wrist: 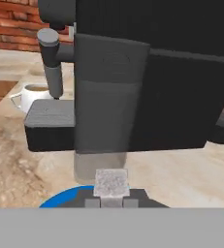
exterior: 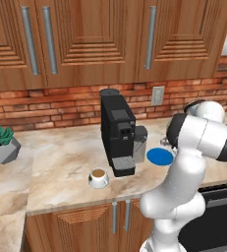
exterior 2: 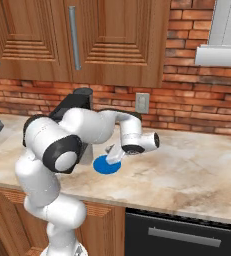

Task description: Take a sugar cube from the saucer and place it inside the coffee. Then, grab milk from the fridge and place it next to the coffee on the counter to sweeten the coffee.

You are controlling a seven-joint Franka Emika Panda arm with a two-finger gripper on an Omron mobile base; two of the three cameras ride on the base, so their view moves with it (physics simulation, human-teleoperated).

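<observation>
Sugar cube point(wrist: 111, 182): pinched between closed fingers point(wrist: 93, 202) over saucer point(exterior 2: 107, 165), for carrying to cup point(exterior: 99, 178) near tabletop's point(exterior: 61, 162) front edge.

The left base view looks forward and down from behind the arm, which fills the lower right of the frame; the coffee machine point(exterior: 117, 133) stands mid-frame on the counter point(exterior: 61, 162), the brick wall behind. The right base view faces the same stretch from the other side — arm at lower left, the blue saucer point(exterior 2: 107, 166) near center. Both share the saucer and the machine. The hand view sits very low and close, facing the machine's side — saucer rim at bottom center.
</observation>
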